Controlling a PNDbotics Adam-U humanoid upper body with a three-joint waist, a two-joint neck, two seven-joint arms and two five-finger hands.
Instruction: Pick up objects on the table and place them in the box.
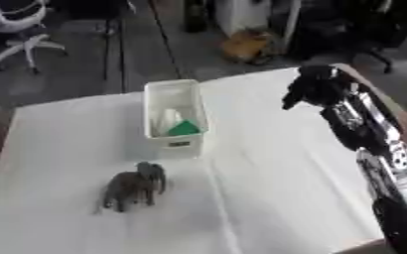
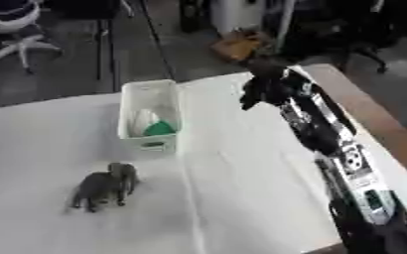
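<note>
Surface: a table covered in white cloth fills the lower two thirds of the frame, lying slightly askew, with a long crease running down the cloth from below the box toward the bottom edge. A brown wooden edge shows bare along the right side in the right eye view.

Room: dark grey floor beyond the table. A white office chair stands in the upper left corner. A yellowish-brown bundle lies on the floor at upper centre, beside white and dark furniture that cannot be made out further.

Markings: the box has a small dark patch at its near end wall; what it is cannot be made out. The arm bears small light patches with marks, unreadable.

Task items: a grey toy elephant stands upright on the cloth at lower left of centre, head toward the box, near the box's near end but apart from it. The box is white, narrow and open-topped, at centre frame with its long side running away from the viewer. Inside sit a green piece at the near end and something white behind it.

Right hand: black, raised at the upper right over the far right part of the table, well apart from the box and the elephant. Fingers hang curled downward and hold nothing. The arm runs from the lower right corner up to it.

Left hand: does not show in either view.
</note>
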